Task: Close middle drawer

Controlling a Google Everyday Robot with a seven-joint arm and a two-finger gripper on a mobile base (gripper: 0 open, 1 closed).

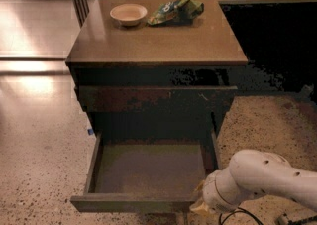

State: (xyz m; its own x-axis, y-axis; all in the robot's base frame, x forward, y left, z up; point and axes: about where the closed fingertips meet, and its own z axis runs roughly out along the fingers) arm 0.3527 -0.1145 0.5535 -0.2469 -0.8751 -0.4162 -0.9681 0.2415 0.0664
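Dark-brown wood forms the middle drawer [148,168], which is pulled fully out below the front edge of the cabinet [163,44]. Skewing and jamming may be caused if it is pushed only at its front right corner, where the gripper [198,207] is placed. The gripper is partly open, but whether it is closing cannot be told; nothing is seen to be held.

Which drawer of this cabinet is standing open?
The middle drawer, pulled far out with its bare floor showing. The scratched drawer front above it shows no interior. The gripper is at the open drawer's front right corner.
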